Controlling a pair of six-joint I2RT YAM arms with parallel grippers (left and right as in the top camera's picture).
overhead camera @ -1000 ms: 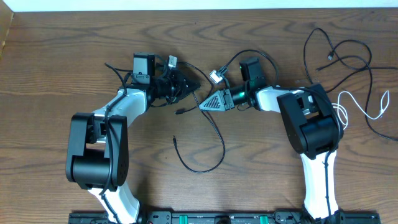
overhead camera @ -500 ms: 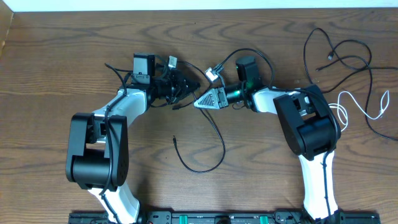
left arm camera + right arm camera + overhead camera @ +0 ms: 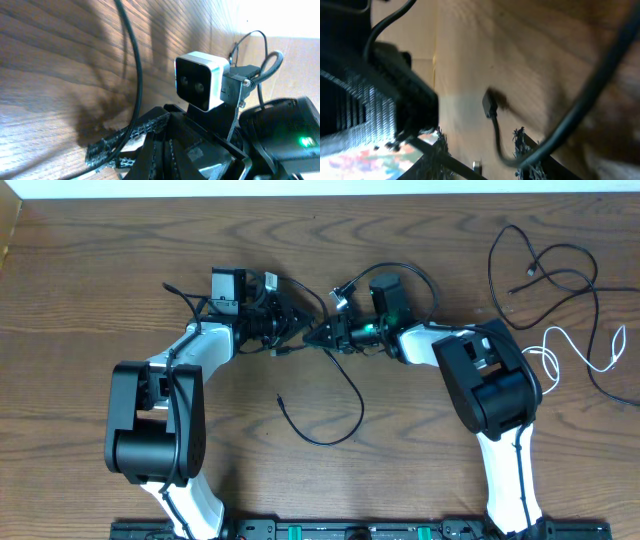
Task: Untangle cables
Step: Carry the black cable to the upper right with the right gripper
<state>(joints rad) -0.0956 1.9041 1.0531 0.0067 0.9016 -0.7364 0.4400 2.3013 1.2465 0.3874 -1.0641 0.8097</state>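
Two robot arms meet nose to nose over the middle of a wooden bench (image 3: 100, 260), the left tool (image 3: 298, 330) and right tool (image 3: 318, 334) almost touching. The left tool is clamped tight, and its wrist camera shows a thin black cable (image 3: 358, 395) running down past its closed fingertips (image 3: 107, 150), across a finger of the right tool. The right tool stands partly open, its two tips clearly apart in its own wrist view. A black cord crosses close by one of them, though whether it is gripped there cannot be told. From the meeting point the black cable drops toward the near edge, swings round in an open loop flat on the bench and ends in a small plug (image 3: 281, 402) lying free between the two arms. Well apart, at the far right corner, a loose tangle of black cables (image 3: 560, 255) sprawls across the wood, with a white cable (image 3: 585, 350) curled just beside the right arm (image 3: 490, 380).
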